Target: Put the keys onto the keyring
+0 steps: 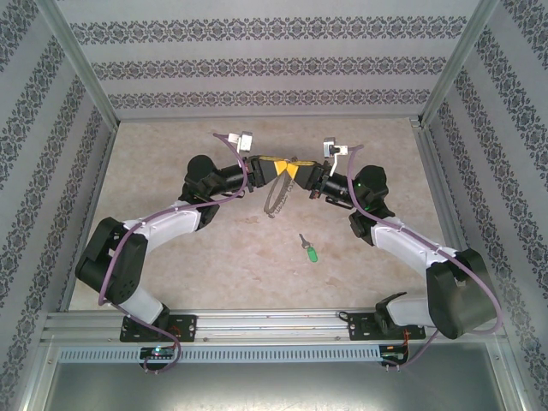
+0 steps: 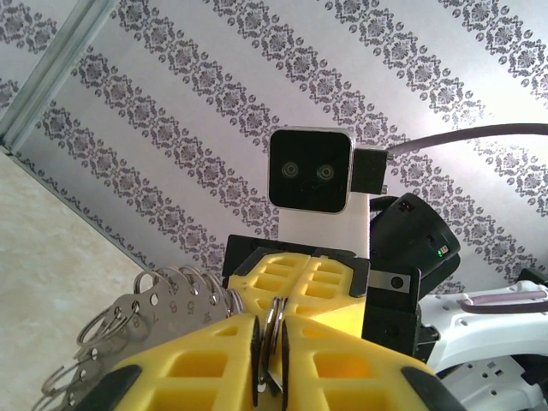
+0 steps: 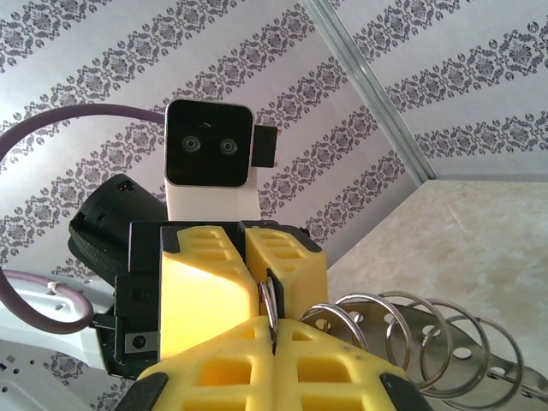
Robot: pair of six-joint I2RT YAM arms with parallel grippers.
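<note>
The keyring (image 1: 274,199) is a numbered metal plate (image 2: 128,325) fringed with several split rings (image 3: 411,334). It hangs in the air between the two grippers at the middle back of the table. My left gripper (image 1: 276,169) has its yellow fingers (image 2: 197,360) closing on one split ring (image 2: 274,321). My right gripper (image 1: 301,175) faces it tip to tip, shut on the same ring (image 3: 271,301). The small key (image 1: 312,252), green head and silver blade, lies on the table nearer the arm bases, apart from both grippers.
The beige tabletop (image 1: 214,257) is walled by patterned panels (image 1: 257,68) on three sides. A metal rail (image 1: 274,324) runs along the near edge by the arm bases. Each arm's wrist camera (image 2: 310,171) faces the other.
</note>
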